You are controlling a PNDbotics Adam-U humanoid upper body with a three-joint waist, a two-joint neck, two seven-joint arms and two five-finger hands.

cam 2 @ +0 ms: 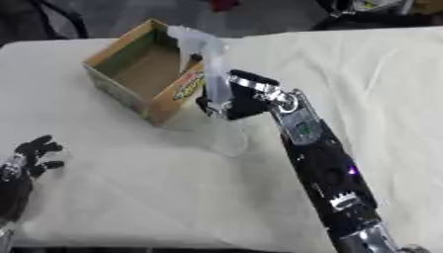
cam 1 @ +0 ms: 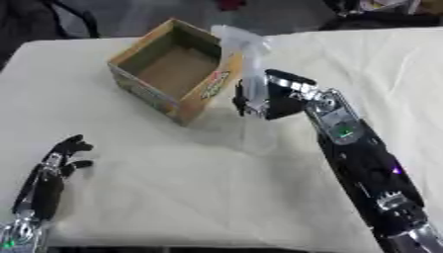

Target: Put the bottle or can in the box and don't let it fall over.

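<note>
A clear spray bottle (cam 1: 250,84) with a pale trigger head (cam 1: 235,37) stands upright just right of the open cardboard box (cam 1: 176,69). My right hand (cam 1: 270,96) is curled round the bottle's neck and upper body. The bottle's lower part (cam 1: 258,136) looks see-through and faint against the cloth; I cannot tell whether it touches the table. The spray head leans over the box's right rim. The box is brown inside with printed sides and holds nothing that I can see. My left hand (cam 1: 65,155) rests open at the lower left, fingers up.
A cream cloth covers the table (cam 1: 190,197). Dark objects and chair parts (cam 1: 380,15) line the far edge beyond the table. The box sits at an angle near the table's far left.
</note>
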